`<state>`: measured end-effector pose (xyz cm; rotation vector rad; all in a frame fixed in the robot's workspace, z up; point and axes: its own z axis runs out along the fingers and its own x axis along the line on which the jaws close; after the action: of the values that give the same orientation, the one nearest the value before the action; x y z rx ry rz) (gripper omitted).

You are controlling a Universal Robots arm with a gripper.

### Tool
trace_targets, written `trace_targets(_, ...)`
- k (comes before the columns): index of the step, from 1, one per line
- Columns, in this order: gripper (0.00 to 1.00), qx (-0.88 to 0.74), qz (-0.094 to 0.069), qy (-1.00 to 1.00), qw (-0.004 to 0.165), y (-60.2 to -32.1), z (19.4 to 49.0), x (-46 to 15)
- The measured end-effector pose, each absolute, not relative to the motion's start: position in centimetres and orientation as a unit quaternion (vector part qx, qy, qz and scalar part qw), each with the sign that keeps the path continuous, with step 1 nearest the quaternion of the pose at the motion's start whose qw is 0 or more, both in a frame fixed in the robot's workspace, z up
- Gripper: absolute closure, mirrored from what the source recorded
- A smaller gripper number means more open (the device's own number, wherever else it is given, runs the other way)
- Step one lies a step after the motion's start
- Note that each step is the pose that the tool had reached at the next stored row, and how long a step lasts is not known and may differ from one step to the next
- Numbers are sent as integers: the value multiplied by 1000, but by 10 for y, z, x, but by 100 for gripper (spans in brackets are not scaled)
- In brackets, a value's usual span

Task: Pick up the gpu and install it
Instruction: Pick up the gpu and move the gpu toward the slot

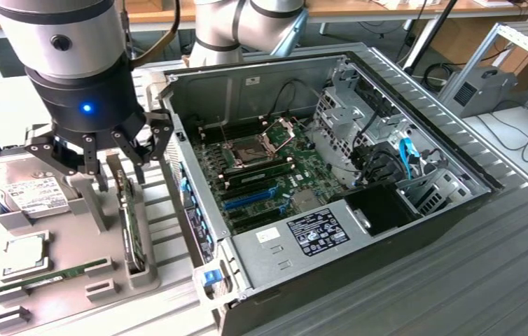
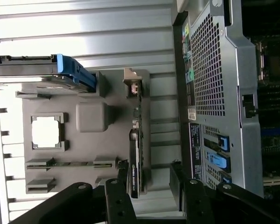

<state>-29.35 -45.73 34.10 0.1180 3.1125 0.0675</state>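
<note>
The gpu (image 1: 132,227) is a thin black card standing on edge in a slot of the grey parts holder (image 1: 73,297), just left of the open computer case (image 1: 339,175) in the exterior view. My gripper (image 1: 105,162) hangs directly above the card's near half, open and holding nothing. In the wrist view the gpu (image 2: 135,140) appears edge-on, and its near end lies between my two black fingers (image 2: 115,198) without touching them. My gripper (image 2: 151,196) straddles that end with room on both sides.
The holder (image 2: 91,144) also carries a silver hard drive (image 1: 26,190), a CPU (image 1: 26,255) and a green RAM stick (image 1: 54,274). The case's rear panel (image 2: 214,84) stands close beside the card. Blue slots (image 1: 245,199) lie on the motherboard (image 1: 274,164).
</note>
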Motion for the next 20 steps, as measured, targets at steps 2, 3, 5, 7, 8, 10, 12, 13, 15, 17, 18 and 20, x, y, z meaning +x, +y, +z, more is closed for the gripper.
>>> trace_targets(2, 52, 38, 22, 999, 13, -455, 339, -294)
trace_targets(3, 52, 38, 22, 999, 13, -454, 337, -294)
trace_targets(5, 52, 38, 22, 999, 13, -452, 334, -294)
trace_targets(7, 52, 38, 22, 999, 13, -451, 331, -294)
trace_targets(8, 52, 38, 22, 999, 13, -451, 329, -294)
trace_targets(10, 52, 38, 22, 999, 13, -450, 325, -294)
trace_targets(12, 52, 38, 22, 999, 13, -449, 321, -294)
trace_targets(13, 52, 38, 22, 999, 13, -449, 319, -294)
trace_targets(15, 52, 38, 22, 999, 13, -449, 315, -295)
trace_targets(17, 52, 38, 22, 999, 13, -449, 312, -295)
trace_targets(18, 52, 38, 22, 999, 13, -449, 310, -295)
trace_targets(20, 52, 38, 22, 999, 13, -449, 306, -295)
